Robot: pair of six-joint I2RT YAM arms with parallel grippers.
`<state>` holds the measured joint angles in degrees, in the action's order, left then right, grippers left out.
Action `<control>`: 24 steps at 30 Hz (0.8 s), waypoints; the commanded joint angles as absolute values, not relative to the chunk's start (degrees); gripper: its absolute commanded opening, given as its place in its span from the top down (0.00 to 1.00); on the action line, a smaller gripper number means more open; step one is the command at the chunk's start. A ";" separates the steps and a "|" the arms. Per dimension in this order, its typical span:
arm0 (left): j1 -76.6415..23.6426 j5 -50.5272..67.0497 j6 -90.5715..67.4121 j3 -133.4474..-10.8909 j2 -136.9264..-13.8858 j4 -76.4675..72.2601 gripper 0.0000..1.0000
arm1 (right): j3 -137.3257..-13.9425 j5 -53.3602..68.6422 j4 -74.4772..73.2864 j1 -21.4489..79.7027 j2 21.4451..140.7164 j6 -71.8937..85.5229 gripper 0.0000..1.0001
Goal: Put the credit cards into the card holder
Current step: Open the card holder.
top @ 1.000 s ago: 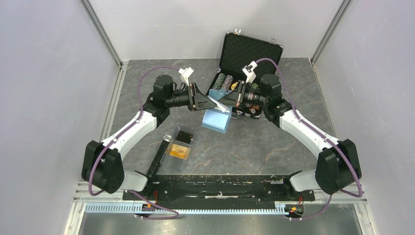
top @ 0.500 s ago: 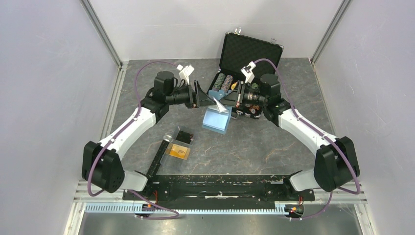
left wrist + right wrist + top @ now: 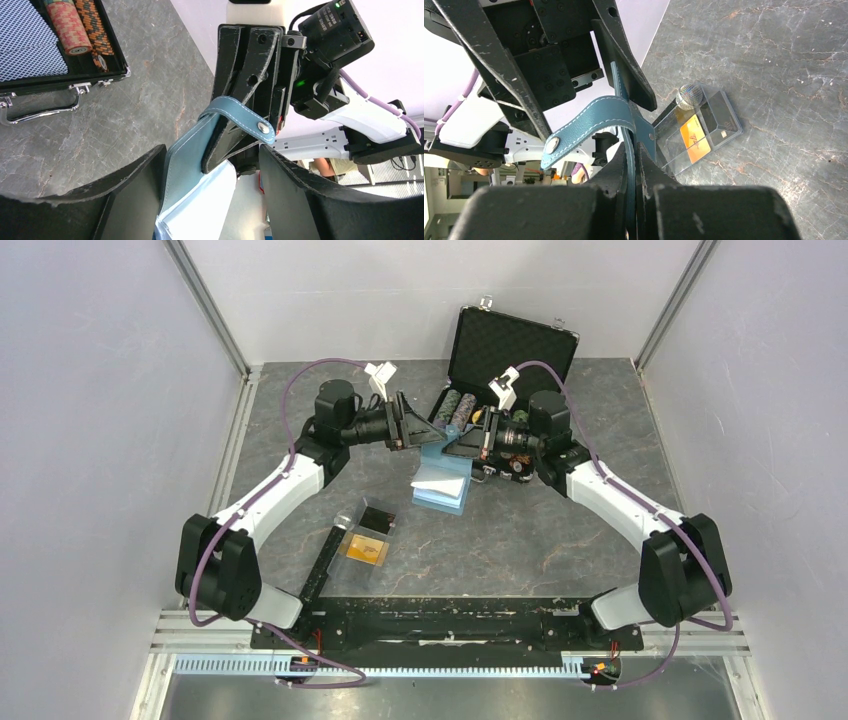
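The teal card holder hangs open in the middle of the table, pale blue inside. My right gripper is shut on its upper flap, and the snap tab curls out beside the fingers. My left gripper is open, its fingers on either side of the flap without gripping it. The holder's own whitish sleeve pages lie on its inside. The orange card and black card lie in a clear box.
The big black case stands open at the back with poker chips and a blue patterned deck. A black bar lies left of the clear box. A silver mesh ball sits by the box.
My left gripper opened and let go of the holder's whitish sleeve page, then drew back slightly. The page has dropped from standing upright to resting against the holder. The right gripper kept its hold.
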<state>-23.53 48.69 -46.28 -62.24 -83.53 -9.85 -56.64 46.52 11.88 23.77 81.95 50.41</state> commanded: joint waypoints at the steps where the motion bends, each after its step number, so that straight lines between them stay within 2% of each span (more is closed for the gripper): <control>1: -22.33 51.38 -47.37 -61.87 -81.57 -12.13 0.23 | -57.52 48.08 14.44 23.81 82.52 51.76 1.00; 4: -20.03 49.58 -46.11 -60.82 -79.72 -8.44 0.17 | -57.57 47.99 14.27 23.73 82.60 51.77 1.00; 9: -18.02 45.88 -36.41 -63.93 -77.46 11.58 0.17 | -57.43 47.07 12.92 23.55 82.30 50.38 1.00; 12: -18.01 45.57 -33.96 -65.09 -77.23 19.98 0.21 | -57.96 46.43 10.35 23.54 82.37 48.62 1.00; 24: -21.30 51.42 -37.24 -62.13 -77.72 18.90 0.37 | -58.54 46.14 7.68 23.54 83.03 46.83 1.00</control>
<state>-19.14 47.42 -37.54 -62.02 -78.00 20.27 -56.64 46.37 7.90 23.73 82.74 48.03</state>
